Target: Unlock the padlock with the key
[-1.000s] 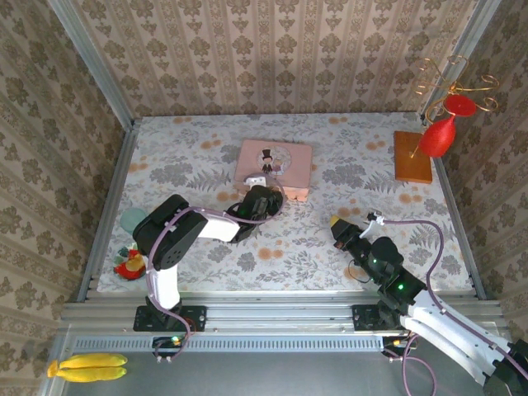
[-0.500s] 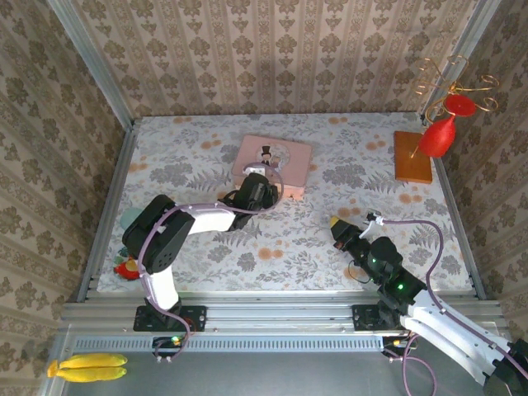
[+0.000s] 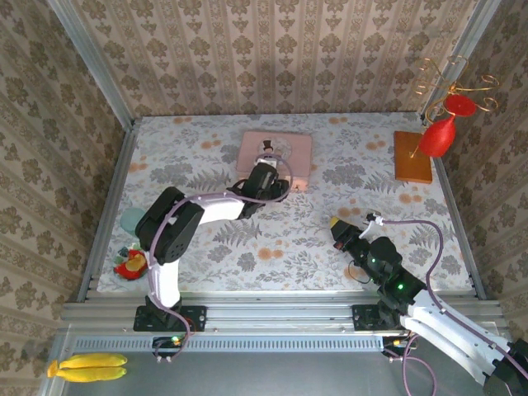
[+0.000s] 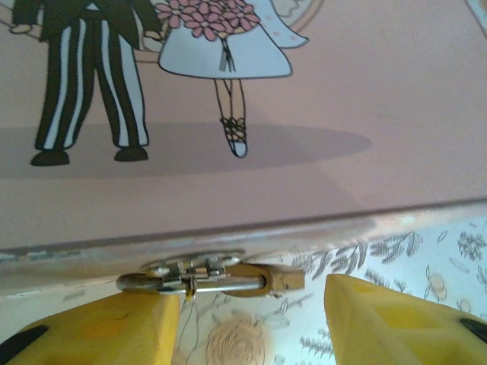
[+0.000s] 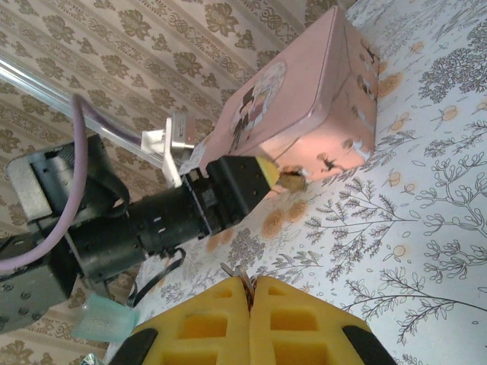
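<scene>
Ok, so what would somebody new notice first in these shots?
Most likely the pink tin with its cartoon couple, at the far middle of the table, with the left gripper open at its near edge around the brass padlock. Next, the red ornament on a gold wire stand at the far right corner. Nearer, the right gripper pinches what looks like the key.

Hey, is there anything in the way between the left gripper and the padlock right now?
Nothing visible. The padlock hangs at the near edge of the pink tin, just beyond the gap between the yellow fingers of the open left gripper, with flowered tablecloth beneath it.
</scene>
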Tool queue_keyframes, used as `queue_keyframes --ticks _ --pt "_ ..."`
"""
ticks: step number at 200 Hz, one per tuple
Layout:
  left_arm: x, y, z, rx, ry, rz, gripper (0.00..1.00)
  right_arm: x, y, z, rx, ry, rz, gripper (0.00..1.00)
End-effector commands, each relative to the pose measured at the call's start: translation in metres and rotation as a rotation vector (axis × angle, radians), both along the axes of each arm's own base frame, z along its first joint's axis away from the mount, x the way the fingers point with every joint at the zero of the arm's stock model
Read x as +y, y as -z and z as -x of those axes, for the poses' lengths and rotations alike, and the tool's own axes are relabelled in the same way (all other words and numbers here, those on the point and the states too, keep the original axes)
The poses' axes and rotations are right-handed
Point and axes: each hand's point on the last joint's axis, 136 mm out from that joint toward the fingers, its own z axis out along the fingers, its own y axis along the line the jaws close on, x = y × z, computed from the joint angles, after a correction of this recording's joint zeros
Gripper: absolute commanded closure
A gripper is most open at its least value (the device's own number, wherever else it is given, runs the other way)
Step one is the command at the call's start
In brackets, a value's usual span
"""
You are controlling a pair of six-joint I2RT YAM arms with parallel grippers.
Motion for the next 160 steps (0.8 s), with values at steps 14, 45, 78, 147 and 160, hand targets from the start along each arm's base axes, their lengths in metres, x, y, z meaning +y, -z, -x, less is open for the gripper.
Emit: queue_keyframes --ticks 14,45,78,147,160 --pt "0.009 -0.014 0.003 -0.021 -0.008 -0.034 0.45 -0.009 0.001 0.000 0.000 0.041 0.012 1.00" --pt "0.028 -0.022 0.018 -0.046 -0.042 -0.007 0.45 -0.013 0.004 0.000 0.005 0.058 0.007 1.00" --pt "0.030 -0.008 0.019 -0.034 -0.056 0.032 0.45 -0.012 0.003 -0.001 0.004 0.058 0.008 1.00" --pt "0.006 0.005 -0.005 -0.021 -0.044 0.072 0.45 -0.008 0.003 0.001 0.009 0.037 -0.010 1.00" --pt "0.009 0.013 -0.008 -0.004 -0.069 0.061 0.45 -0.010 0.005 0.002 0.012 0.041 -0.014 1.00"
